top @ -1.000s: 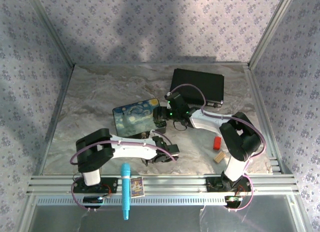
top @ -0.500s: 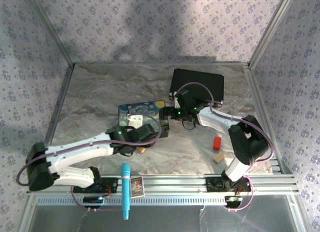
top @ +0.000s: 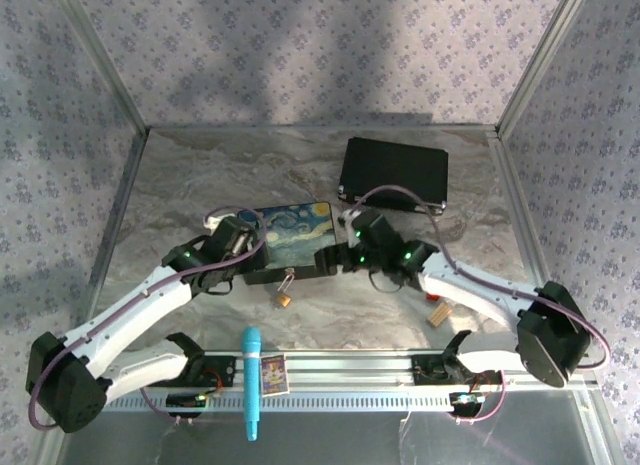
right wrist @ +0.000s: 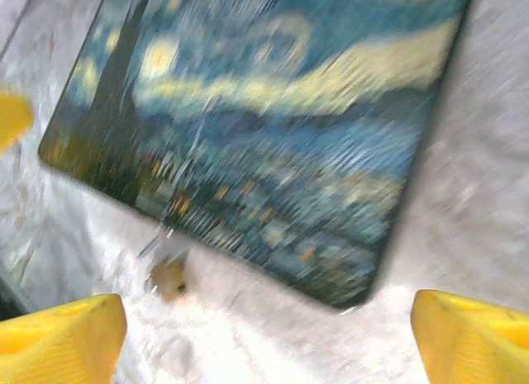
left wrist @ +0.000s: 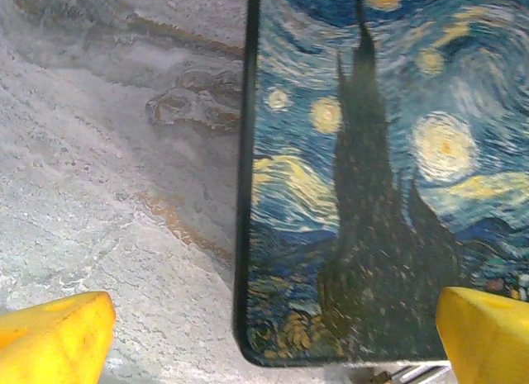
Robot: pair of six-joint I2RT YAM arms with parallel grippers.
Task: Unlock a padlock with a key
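Entry: now against half a second ago.

My left tool point(top: 243, 253) has left the near side of the painted box point(top: 298, 232). It now sits at the box's left end, with the arm stretched long and low from its base. In the left wrist view this tool point(left wrist: 264, 343) has its yellow fingertips point(left wrist: 51, 338) wide apart. Between them are only the box's point(left wrist: 372, 169) near-left corner and bare desk point(left wrist: 99, 153).

My right tool point(top: 338, 260) has come up to the box's right end. Its elbow has swung further right and lower than before. In the right wrist view the tool point(right wrist: 264, 334) has its fingers apart and grips nothing. The box point(right wrist: 264, 128) is blurred above.

With the left tool moved off, the padlock point(top: 284, 297) is uncovered. It lies on the desk point(top: 200, 175) just in front of the box's near edge, between the two tools and touched by neither. In the right wrist view the padlock point(right wrist: 169, 277) is a brass smear just off the box's edge.

The right forearm now covers most of the red cylinder point(top: 437, 296). The tan wooden block point(top: 438, 314) beside it is unmoved. The black case point(top: 393, 170) at the far side is unchanged.
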